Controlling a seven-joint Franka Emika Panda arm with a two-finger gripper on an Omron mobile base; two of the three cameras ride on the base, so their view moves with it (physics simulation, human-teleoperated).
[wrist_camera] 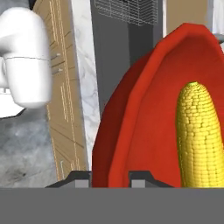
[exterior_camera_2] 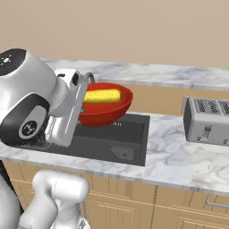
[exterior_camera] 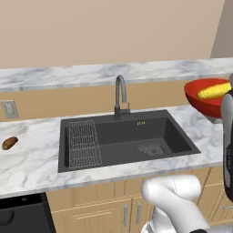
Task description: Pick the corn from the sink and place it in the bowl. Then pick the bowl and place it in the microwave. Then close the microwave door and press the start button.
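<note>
The red bowl [exterior_camera_2: 107,112] hangs in the air over the right end of the sink [exterior_camera_2: 132,134], tilted slightly. The yellow corn [exterior_camera_2: 103,95] lies inside it. My gripper [exterior_camera_2: 83,103] is shut on the bowl's left rim. In the hand view the fingertips [wrist_camera: 81,177] straddle the rim of the bowl [wrist_camera: 131,131], and the corn [wrist_camera: 199,135] rests on the inner wall. From the left base view the bowl [exterior_camera: 205,101] with the corn [exterior_camera: 214,90] floats at the right edge, beyond the sink [exterior_camera: 127,134]. The microwave and its door are out of view.
A curved dark faucet [exterior_camera: 120,95] stands behind the basin, and a wire rack [exterior_camera: 84,143] lies in its left part. A brown potato-like lump [exterior_camera: 10,143] sits on the counter at far left. A silver toaster [exterior_camera_2: 208,120] stands on the counter to the right.
</note>
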